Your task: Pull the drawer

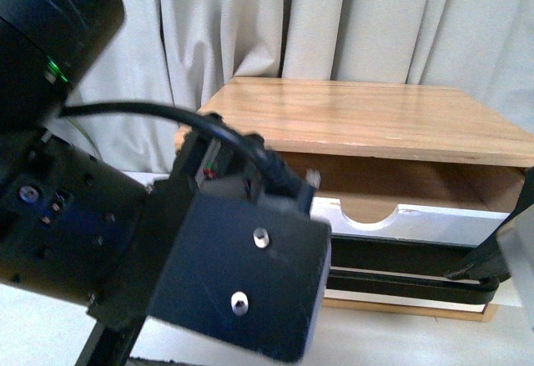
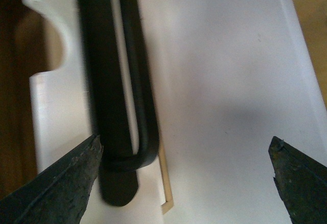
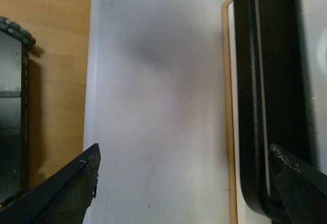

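Observation:
The drawer (image 1: 434,223) has a white front with a half-round notch in its top edge and sits under the wooden cabinet top (image 1: 367,116). Its long black bar handle (image 1: 400,258) runs across the front. My left arm fills the near left of the front view. In the left wrist view the left gripper (image 2: 185,142) is open, one finger (image 2: 76,178) beside the handle's rounded end (image 2: 138,155), with the drawer front (image 2: 51,106) just beyond it. The right gripper (image 3: 184,152) is open too, one finger (image 3: 296,178) over the handle's other end (image 3: 255,106). Neither holds anything.
Both wrist views show the white tabletop (image 2: 214,81) (image 3: 153,81) between the fingers. A wooden floor (image 3: 51,55) lies past the table edge. Pale curtains (image 1: 334,16) hang behind the cabinet. The right arm (image 1: 501,249) enters at the far right.

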`<state>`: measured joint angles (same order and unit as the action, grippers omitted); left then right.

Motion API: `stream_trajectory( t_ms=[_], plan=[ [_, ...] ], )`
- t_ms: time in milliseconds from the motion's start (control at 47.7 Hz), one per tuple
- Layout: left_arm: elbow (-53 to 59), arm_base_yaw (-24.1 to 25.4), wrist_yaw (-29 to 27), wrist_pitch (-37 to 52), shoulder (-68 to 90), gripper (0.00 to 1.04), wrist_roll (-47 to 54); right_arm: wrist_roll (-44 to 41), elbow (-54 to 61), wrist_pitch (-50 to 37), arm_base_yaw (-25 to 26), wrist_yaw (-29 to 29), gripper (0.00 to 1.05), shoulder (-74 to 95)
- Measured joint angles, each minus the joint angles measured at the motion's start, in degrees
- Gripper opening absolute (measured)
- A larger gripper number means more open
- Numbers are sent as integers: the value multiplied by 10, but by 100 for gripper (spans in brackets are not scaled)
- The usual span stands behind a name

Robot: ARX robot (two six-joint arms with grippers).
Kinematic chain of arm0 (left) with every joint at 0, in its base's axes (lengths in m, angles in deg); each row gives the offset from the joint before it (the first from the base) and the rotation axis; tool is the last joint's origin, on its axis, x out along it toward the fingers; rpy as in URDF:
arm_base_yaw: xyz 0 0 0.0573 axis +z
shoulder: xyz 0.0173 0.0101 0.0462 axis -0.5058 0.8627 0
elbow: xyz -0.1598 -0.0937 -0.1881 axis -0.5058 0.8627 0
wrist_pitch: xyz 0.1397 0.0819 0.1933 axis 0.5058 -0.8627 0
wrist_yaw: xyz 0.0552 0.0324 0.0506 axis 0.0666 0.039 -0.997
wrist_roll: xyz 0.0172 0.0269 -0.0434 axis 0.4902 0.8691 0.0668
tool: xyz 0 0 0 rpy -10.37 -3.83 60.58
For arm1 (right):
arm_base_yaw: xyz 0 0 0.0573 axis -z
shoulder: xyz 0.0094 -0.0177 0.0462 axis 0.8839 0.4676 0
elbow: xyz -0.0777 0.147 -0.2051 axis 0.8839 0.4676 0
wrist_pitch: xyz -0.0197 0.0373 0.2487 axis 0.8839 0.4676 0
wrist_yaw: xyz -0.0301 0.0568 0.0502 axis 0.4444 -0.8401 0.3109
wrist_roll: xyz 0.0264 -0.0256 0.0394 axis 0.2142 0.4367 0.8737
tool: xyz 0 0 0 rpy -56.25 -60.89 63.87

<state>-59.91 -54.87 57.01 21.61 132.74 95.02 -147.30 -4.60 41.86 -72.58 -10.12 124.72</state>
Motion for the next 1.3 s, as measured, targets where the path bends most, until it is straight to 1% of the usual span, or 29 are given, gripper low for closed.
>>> stream_trajectory(
  t_ms=[42, 105, 168, 273, 294, 335, 419, 545, 587, 629, 713, 776, 839, 901, 985, 1027, 1216, 1237, 1258, 1279, 1300],
  plan=[
    [5, 5, 16, 17, -16, 98, -19, 10, 5, -10, 7, -16, 96, -19],
    [16, 13, 30, 47, -40, 98, -50, 28, 11, -32, 17, -24, 96, -43],
    [33, 23, 38, 97, -69, 98, -92, 63, 22, -67, 35, -42, 96, -72],
    [76, 44, 34, 221, -117, 98, -183, 130, 47, -138, 64, -48, 96, -112],
    [85, 49, 33, 240, -125, 98, -197, 156, 56, -163, 72, -45, 96, -122],
    [104, 64, 19, 292, -145, 98, -236, 184, 69, -200, 84, -40, 96, -135],
    [129, 101, -6, 372, -176, 98, -323, 275, 105, -294, 118, -28, 96, -172],
    [159, 151, -38, 430, -211, 98, -438, 374, 137, -364, 157, -33, 96, -219],
    [176, 172, -46, 438, -228, 98, -480, 418, 148, -381, 174, -37, 96, -240],
    [191, 186, -47, 445, -241, 98, -504, 440, 157, -393, 186, -36, 96, -257],
    [233, 219, -42, 442, -285, 98, -581, 502, 176, -411, 217, -35, 96, -294],
    [258, 239, -37, 434, -322, 98, -617, 550, 190, -419, 245, -31, 96, -330],
    [286, 273, -17, 402, -381, 98, -684, 593, 209, -423, 269, -17, 96, -368],
    [305, 299, -12, 376, -425, 98, -726, 618, 233, -421, 283, -6, 96, -405],
    [338, 346, -1, 327, -498, 98, -800, 649, 271, -400, 288, 38, 96, -466],
    [345, 354, -2, 323, -509, 98, -814, 661, 283, -387, 288, 54, 96, -487],
    [345, 355, 0, 322, -513, 98, -832, 673, 284, -386, 288, 58, 96, -495],
    [345, 348, -25, 315, -517, 96, -838, 673, 284, -386, 288, 59, 96, -495],
    [345, 341, -62, 304, -522, 93, -841, 674, 284, -386, 288, 58, 96, -495],
    [349, 330, -112, 292, -530, 87, -847, 675, 284, -386, 288, 58, 96, -495],
    [357, 320, -158, 289, -538, 81, -853, 681, 282, -378, 282, 72, 94, -499]
  ],
)
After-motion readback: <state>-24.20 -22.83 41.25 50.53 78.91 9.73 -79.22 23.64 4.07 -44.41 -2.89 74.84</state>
